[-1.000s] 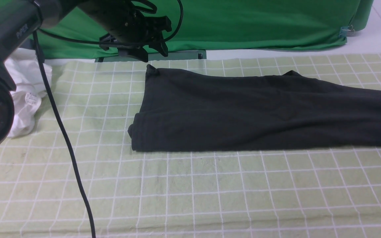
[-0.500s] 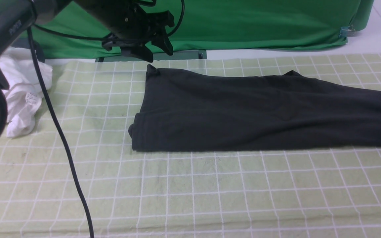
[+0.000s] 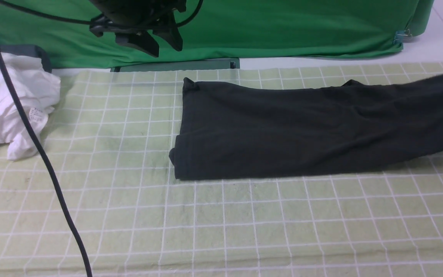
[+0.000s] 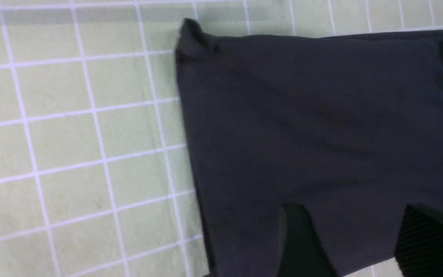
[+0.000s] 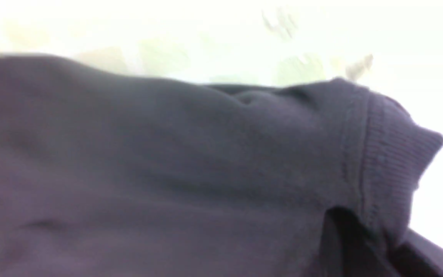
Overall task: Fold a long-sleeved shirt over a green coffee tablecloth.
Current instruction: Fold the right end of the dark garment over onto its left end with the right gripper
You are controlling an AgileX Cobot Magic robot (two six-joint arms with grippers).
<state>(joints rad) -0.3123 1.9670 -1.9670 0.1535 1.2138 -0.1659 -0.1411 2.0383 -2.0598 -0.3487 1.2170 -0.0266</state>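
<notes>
The long-sleeved shirt (image 3: 290, 130) is a black knit folded into a long band, and its print is hidden. It lies across the green coffee tablecloth (image 3: 244, 223), a pale yellow-green cloth with white grid lines. The shirt's right end rises off the cloth toward the frame edge. My left gripper (image 3: 164, 48) hangs open, high over the cloth's far side and apart from the shirt's far left corner (image 4: 190, 34). In the left wrist view its fingers (image 4: 298, 238) are spread with only air between them. My right gripper (image 5: 383, 238) is out of the front view; it is shut on the shirt's ribbed edge (image 5: 390, 154).
A crumpled white garment (image 3: 10, 104) with a small label sits at the left edge of the tablecloth. A plain deep-green cloth (image 3: 283, 27) hangs behind the table. The left arm's black cable (image 3: 40, 154) droops across the left side. A grey bar (image 3: 190, 64) lies at the far edge.
The shirt has slid to the right and its right end has lifted off the cloth. The left arm has risen and drawn back to the left, uncovering the white garment.
</notes>
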